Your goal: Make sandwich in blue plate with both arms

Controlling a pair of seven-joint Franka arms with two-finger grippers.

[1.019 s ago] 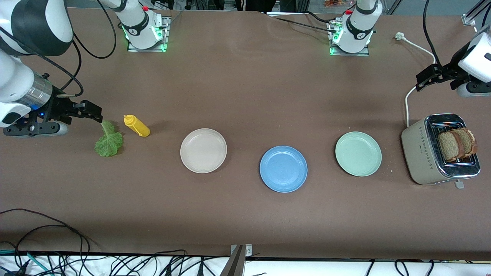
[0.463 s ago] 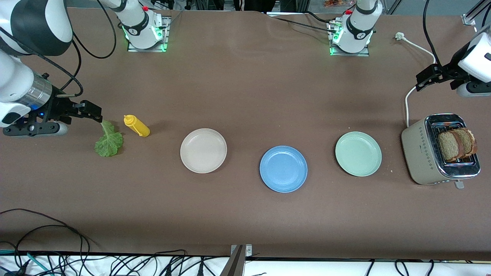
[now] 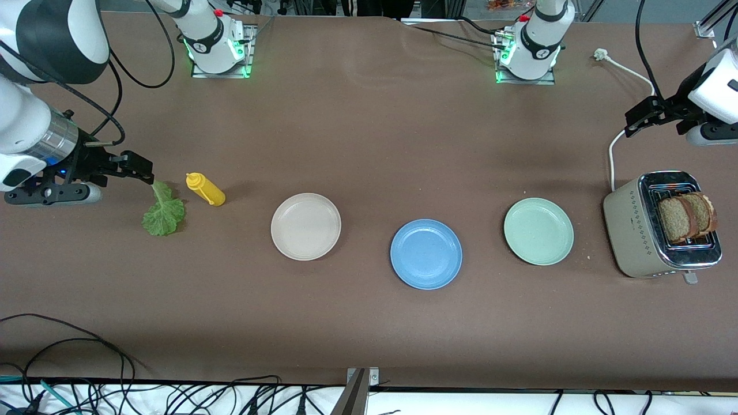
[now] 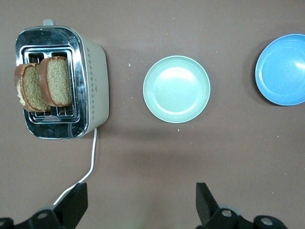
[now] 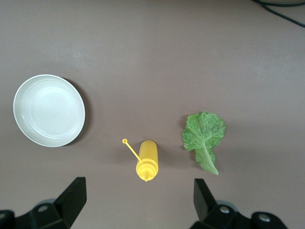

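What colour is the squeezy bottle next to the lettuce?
The bottle is yellow all over, cap too. The right wrist view shows it best, beside the lettuce.

Matt brown table covering point(image 3: 369, 144); glossy blue plate point(image 3: 426, 254), cream plate point(image 3: 305, 226) and mint plate point(image 3: 538, 231); toaster point(image 3: 637, 230) with polished metal top and dull beige sides; coarse-grained bread point(image 3: 686, 216); ruffled lettuce leaf point(image 3: 164, 212); smooth yellow plastic bottle point(image 3: 206, 189).
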